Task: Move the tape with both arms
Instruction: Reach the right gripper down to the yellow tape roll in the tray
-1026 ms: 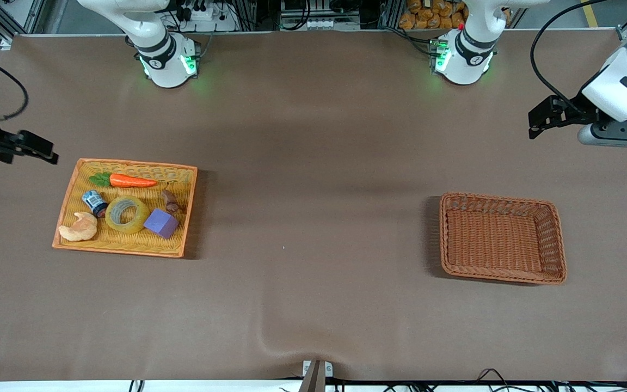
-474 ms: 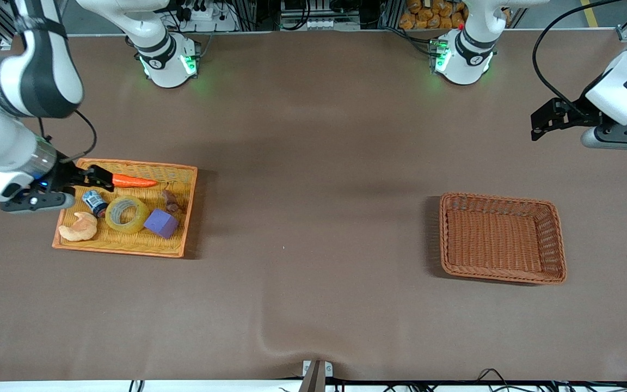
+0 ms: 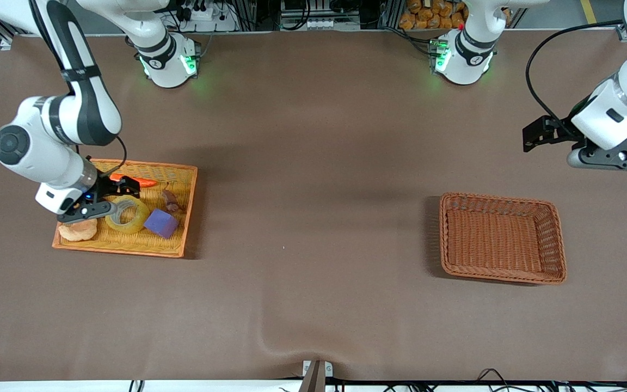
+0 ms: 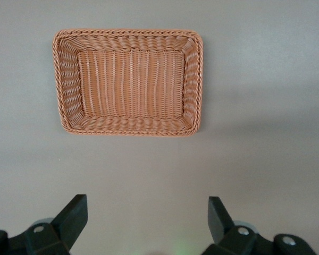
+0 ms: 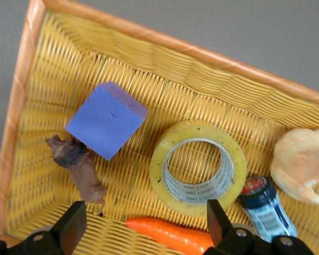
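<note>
The tape point(image 3: 128, 215) is a yellowish ring lying flat in the yellow tray point(image 3: 117, 250), between a purple cube point(image 3: 161, 223) and a small can. My right gripper point(image 3: 128, 188) hangs open over the tray, above the carrot point(image 3: 142, 183) and just beside the tape. In the right wrist view the tape point(image 5: 198, 167) lies whole beside the open right gripper point(image 5: 146, 226), whose fingers straddle the carrot's tip point(image 5: 173, 236). My left gripper point(image 3: 531, 136) waits open over bare table at the left arm's end. In its wrist view the left gripper point(image 4: 147, 218) holds nothing.
The tray point(image 5: 202, 53) also holds the cube point(image 5: 106, 119), a blue-labelled can point(image 5: 266, 210), a pale pastry point(image 5: 303, 164) and a small brown figure point(image 5: 77, 164). A brown wicker basket point(image 3: 444, 234) stands toward the left arm's end; its rim point(image 4: 127, 129) shows in the left wrist view.
The right arm has swung in from the table's end and brought its open gripper over the tray beside the tape. The left gripper has shifted slightly and stays open.
</note>
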Robot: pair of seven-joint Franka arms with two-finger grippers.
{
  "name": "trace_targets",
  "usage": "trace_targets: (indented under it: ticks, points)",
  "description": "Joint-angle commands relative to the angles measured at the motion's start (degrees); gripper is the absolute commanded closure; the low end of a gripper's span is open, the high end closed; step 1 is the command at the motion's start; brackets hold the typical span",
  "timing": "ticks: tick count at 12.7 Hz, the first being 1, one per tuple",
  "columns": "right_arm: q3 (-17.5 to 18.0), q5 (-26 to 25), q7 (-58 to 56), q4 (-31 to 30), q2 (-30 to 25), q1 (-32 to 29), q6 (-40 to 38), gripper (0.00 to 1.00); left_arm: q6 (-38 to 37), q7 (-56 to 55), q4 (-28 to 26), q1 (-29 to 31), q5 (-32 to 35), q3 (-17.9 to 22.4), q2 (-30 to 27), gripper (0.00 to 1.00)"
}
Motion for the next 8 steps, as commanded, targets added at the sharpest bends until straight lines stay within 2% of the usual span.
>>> trace_targets:
  ticks: [1, 3, 7, 8]
  points:
    - [0.15, 0.73, -6.2, -3.06, 1.05, -1.01, 4.88, 0.0, -0.56, 0.38, 1.63, 0.04, -1.24, -0.01, 0.94, 0.0]
    - [0.15, 0.73, -6.65, -4.66, 4.46, -2.06, 9.91, 0.0, -0.56, 0.47, 1.63, -0.4, -0.98, -0.09, 3.04, 0.0]
    - [0.24, 0.73, -8.59, -4.66, 8.96, -3.12, 13.44, 0.0, -0.56, 0.38, 1.63, -0.31, -1.15, -0.01, 3.14, 0.0]
    - [0.24, 0.73, -8.41, -4.66, 9.23, -3.04, 13.61, 0.13, -0.56, 0.38, 1.63, -0.22, -1.06, -0.01, 3.14, 0.0]
